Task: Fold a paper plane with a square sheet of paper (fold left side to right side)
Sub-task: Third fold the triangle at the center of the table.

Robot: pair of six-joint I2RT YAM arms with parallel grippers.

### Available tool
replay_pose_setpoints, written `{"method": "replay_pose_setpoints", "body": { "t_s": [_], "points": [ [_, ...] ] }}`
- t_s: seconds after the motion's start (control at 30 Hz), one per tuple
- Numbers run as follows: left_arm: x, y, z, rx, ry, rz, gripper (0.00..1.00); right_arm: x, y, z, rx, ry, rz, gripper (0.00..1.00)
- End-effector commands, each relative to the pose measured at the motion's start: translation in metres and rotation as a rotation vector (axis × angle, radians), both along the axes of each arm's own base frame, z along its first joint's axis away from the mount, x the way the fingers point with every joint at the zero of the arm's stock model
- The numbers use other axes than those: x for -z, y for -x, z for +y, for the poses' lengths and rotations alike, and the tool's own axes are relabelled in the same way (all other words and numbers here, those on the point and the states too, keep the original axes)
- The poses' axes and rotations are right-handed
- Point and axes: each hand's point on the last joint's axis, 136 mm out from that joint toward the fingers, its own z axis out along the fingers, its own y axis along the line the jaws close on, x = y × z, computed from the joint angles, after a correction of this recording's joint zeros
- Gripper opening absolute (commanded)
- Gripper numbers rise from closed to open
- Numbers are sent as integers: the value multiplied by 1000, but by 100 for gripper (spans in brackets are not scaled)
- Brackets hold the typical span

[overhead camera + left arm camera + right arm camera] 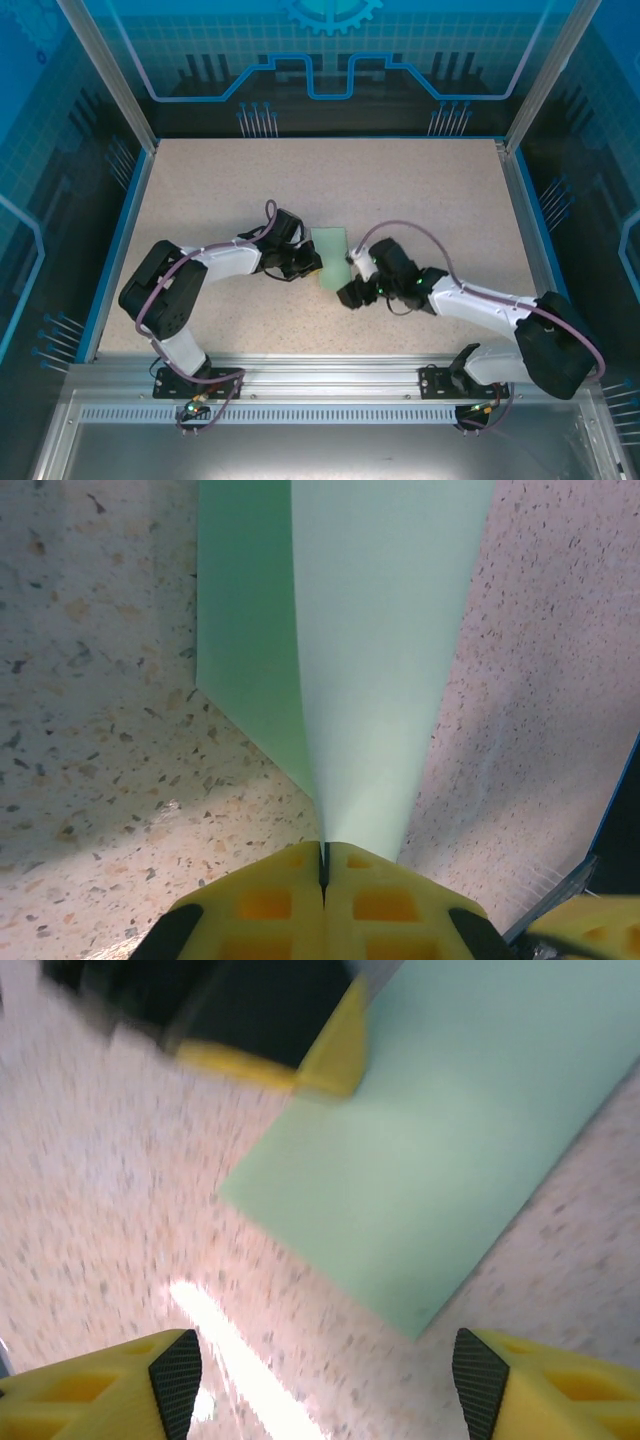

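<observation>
The left tool [323, 852] is clenched on the edge of the square sheet of paper [385, 630], which lifts ahead of it off the worktop [90, 730]. Best carry that edge across low, corners matched. The right tool [325, 1380], released, hovers just short of the sheet, probably crowding the landing side.

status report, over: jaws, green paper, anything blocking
Left jaws shut on an edge of the green sheet, one layer lifted. Right jaws open, short of the sheet, not touching. Nothing else lying near it.
</observation>
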Motion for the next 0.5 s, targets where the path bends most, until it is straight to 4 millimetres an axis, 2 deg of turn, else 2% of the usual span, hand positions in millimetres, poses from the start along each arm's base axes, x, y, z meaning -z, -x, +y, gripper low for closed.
{"method": "replay_pose_setpoints", "body": {
  "t_s": [0.0,0.13,0.33,0.47],
  "points": [
    [-6,6,2,-11,-4,13,4,-11,-6,7,-29,85,-229,71],
    [-8,6,0,-8,-1,10,4,-3,5,23,-114,187,-336,70],
    [-9,7,-1,-4,-2,15,3,9,8,51,-220,290,-435,66],
    [-10,6,-2,-1,1,16,3,12,-2,63,-226,326,-482,62]
  ]
}}
